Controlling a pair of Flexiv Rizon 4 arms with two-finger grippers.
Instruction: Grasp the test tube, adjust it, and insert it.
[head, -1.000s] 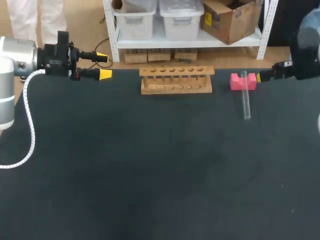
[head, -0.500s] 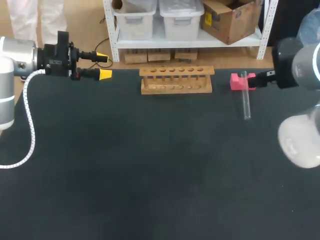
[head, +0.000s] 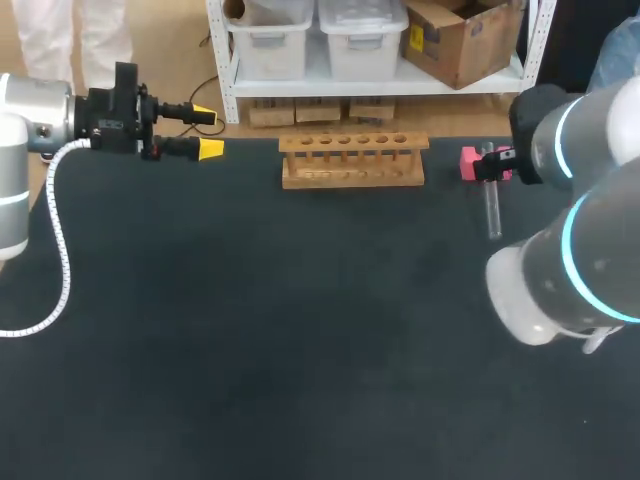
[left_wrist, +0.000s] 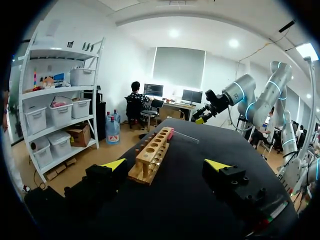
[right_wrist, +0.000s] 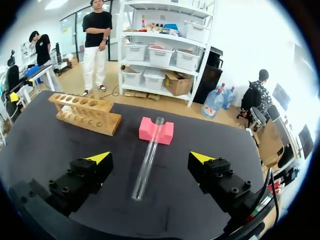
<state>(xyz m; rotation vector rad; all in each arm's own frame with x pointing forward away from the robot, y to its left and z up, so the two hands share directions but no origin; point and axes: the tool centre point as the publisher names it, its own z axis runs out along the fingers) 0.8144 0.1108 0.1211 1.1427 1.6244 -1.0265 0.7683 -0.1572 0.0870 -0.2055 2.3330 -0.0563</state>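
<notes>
Hovering R gripper (right_wrist: 150, 158), tube (right_wrist: 146, 161) on block (right_wrist: 167, 132)

Pink block (right_wrist: 167, 132), tan rack (right_wrist: 85, 114), black table (head: 300, 330)

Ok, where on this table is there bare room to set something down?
The table in front of the rack and out to its left edge is bare, as is the gap between rack and left gripper. Crowded at the far right: block, tube and right arm sit close together.

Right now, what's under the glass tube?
A pink block holds one end of the clear glass test tube; black tabletop lies below the rest. The block's middle is covered.
</notes>
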